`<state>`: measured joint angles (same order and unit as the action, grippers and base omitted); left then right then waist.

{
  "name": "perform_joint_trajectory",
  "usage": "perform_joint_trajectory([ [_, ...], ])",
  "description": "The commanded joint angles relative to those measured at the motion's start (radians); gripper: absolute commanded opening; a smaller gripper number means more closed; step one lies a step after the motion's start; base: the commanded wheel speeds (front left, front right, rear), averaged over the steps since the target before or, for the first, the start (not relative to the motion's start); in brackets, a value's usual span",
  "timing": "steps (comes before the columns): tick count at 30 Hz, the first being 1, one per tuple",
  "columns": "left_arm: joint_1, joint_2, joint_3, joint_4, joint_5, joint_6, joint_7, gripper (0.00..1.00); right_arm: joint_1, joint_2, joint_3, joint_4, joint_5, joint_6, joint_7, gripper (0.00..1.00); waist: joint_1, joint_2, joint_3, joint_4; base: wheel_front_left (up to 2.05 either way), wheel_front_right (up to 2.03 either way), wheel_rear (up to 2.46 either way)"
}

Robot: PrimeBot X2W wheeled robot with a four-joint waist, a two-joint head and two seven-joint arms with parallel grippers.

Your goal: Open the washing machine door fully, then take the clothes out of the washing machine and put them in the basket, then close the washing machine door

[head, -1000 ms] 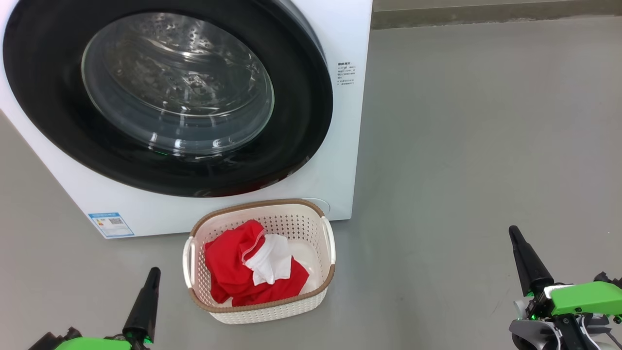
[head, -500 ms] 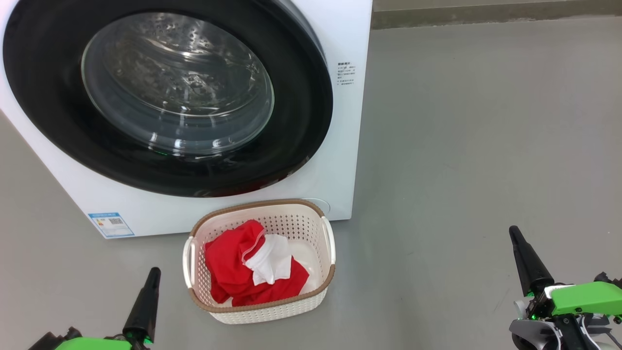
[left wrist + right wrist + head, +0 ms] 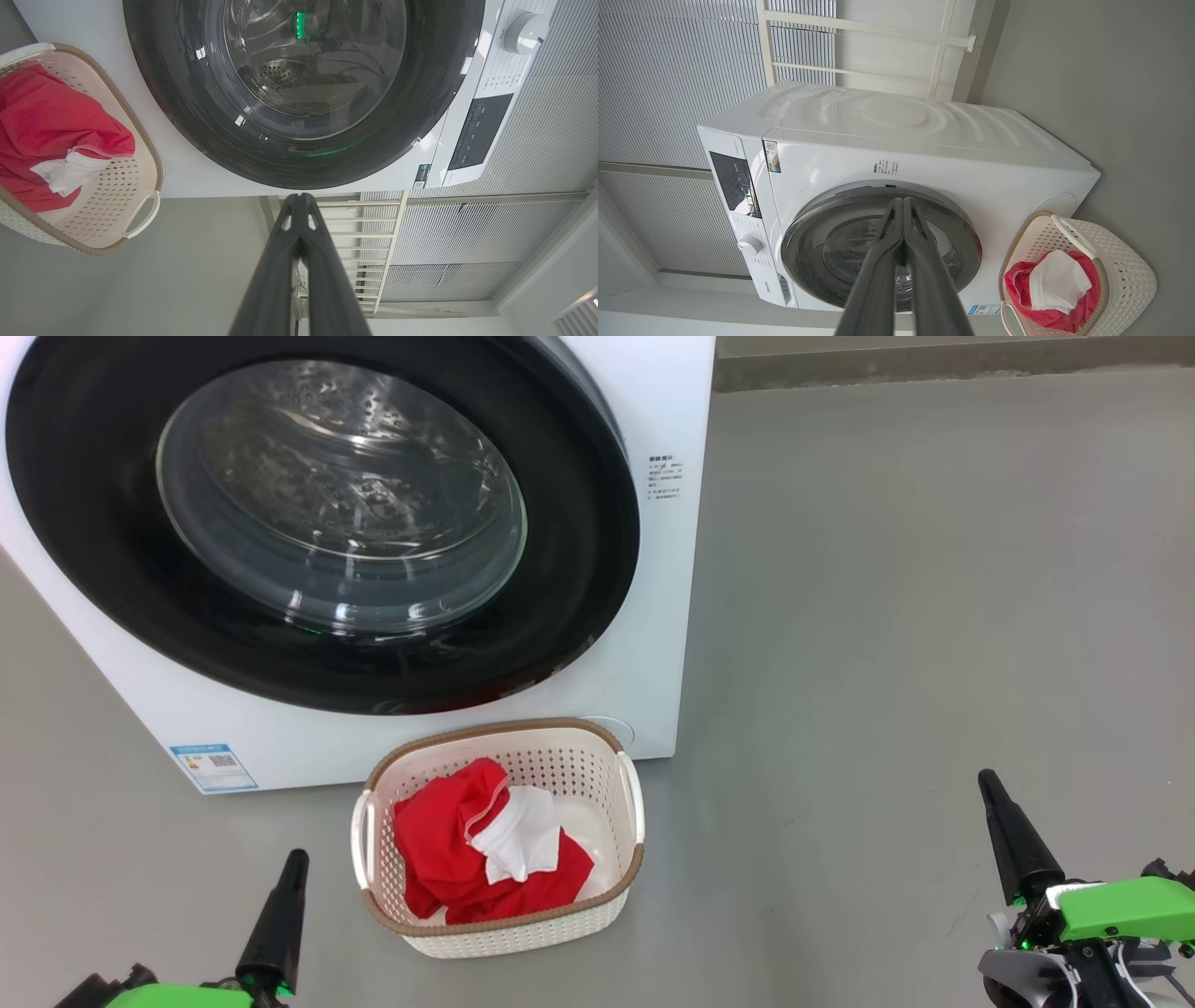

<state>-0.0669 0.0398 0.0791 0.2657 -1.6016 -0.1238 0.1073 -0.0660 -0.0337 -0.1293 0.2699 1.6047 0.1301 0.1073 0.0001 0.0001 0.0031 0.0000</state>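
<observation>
Nothing has moved over the last second: your left gripper (image 3: 295, 861) and right gripper (image 3: 986, 780) stay pressed shut and empty, high over the floor (image 3: 887, 616) on either side of the basket (image 3: 523, 938). The clothes (image 3: 448, 859) lie inside it (red, a white part uppermost), just before the washing machine (image 3: 653, 663), whose door (image 3: 341, 499) appears closed. You may judge the task complete.

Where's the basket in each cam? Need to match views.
Head view: basket bottom centre, below the washing machine door.
Left wrist view: basket at left edge, partly cut off.
Right wrist view: basket in lower right corner.
Shared landmark: the red clothes inside it.
</observation>
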Motion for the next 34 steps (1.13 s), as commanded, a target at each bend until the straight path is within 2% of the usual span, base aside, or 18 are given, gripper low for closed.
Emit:
perform_joint_trajectory([
  [1, -0.041, 0.010, 0.035, -0.020, -0.007, -0.007, 0.006, 0.00, -0.042, -0.017, 0.016, -0.025, 0.004, 0.001, 0.006, 0.00, 0.0000, -0.0001, 0.000, 0.000, 0.00, 0.00, 0.00],
  [34, -0.041, 0.010, 0.035, -0.020, -0.007, -0.007, 0.006, 0.00, -0.042, -0.017, 0.016, -0.025, 0.004, 0.001, 0.006, 0.00, 0.0000, -0.0001, 0.000, 0.000, 0.00, 0.00, 0.00],
])
